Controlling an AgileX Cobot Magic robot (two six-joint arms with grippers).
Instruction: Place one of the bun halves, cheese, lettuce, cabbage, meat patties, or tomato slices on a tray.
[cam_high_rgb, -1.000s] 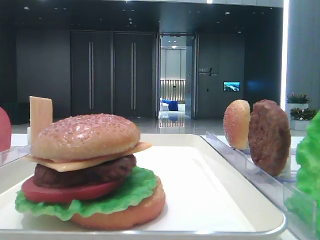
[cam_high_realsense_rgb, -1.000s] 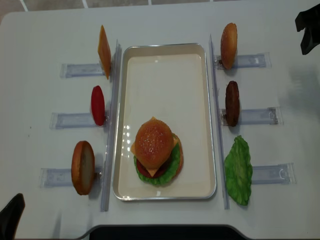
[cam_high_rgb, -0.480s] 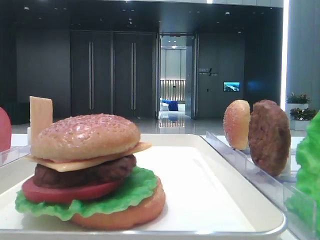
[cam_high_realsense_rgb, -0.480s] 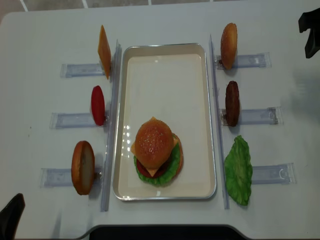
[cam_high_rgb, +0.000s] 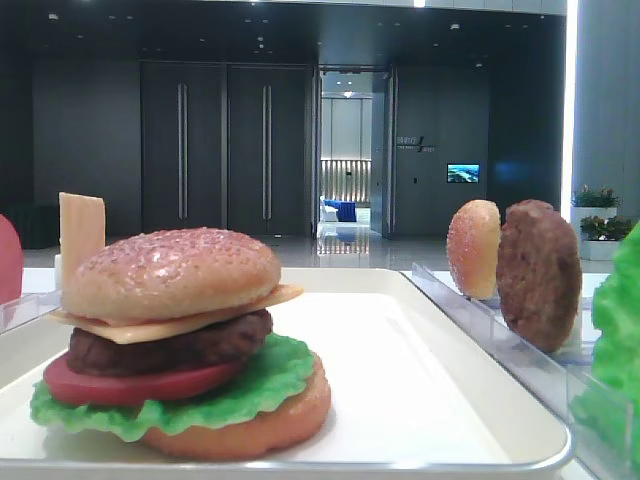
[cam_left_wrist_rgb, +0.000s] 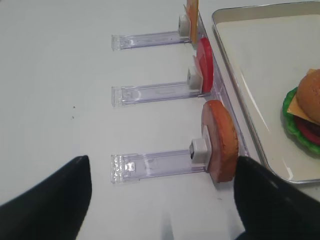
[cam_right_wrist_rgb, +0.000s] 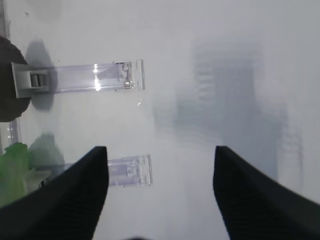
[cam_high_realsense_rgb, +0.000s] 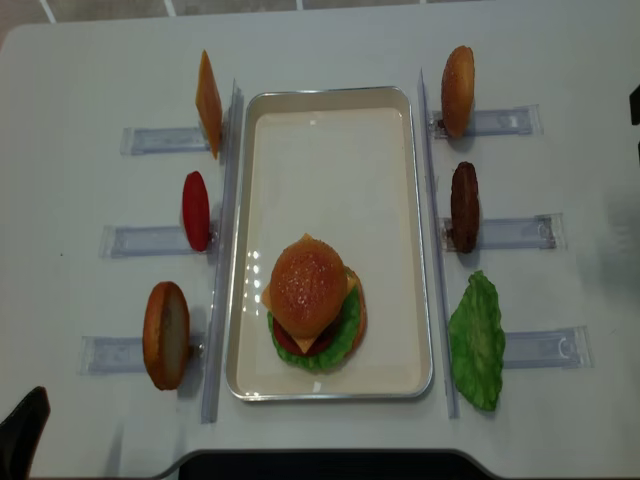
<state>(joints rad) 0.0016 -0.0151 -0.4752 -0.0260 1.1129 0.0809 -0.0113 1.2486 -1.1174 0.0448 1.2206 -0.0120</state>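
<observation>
Overhead, the white table (cam_high_realsense_rgb: 90, 60) fills the view, and the tray (cam_high_realsense_rgb: 330, 130) lies in the middle of it with its long sides running away from the robot. At the near end of the tray sits a stacked burger: the top bun (cam_high_realsense_rgb: 308, 287) crowns it, with a cheese slice (cam_high_realsense_rgb: 268, 297) poking out beneath, then a patty (cam_high_rgb: 170, 345), a tomato slice (cam_high_rgb: 130, 383), lettuce (cam_high_realsense_rgb: 345, 335) and a bottom bun (cam_high_rgb: 250, 425) resting on the tray floor.

Clear racks (cam_high_realsense_rgb: 505, 232) flank the tray on both sides. On the right, from far to near, stand a small bun half (cam_high_realsense_rgb: 458, 90), a spare patty (cam_high_realsense_rgb: 464, 206) and a spare lettuce leaf (cam_high_realsense_rgb: 476, 342). On the left, from far to near, stand a spare cheese slice (cam_high_realsense_rgb: 208, 103), a spare tomato slice (cam_high_realsense_rgb: 196, 210) and another bun half (cam_high_realsense_rgb: 166, 335).

The right gripper (cam_right_wrist_rgb: 160, 192) hangs above bare table beside the right racks, its fingers (cam_right_wrist_rgb: 75, 195) spread wide with nothing between them. The left gripper (cam_left_wrist_rgb: 162, 200) hovers over the table near the left racks, likewise spread apart and empty; only a dark corner of it shows overhead at the lower left.
</observation>
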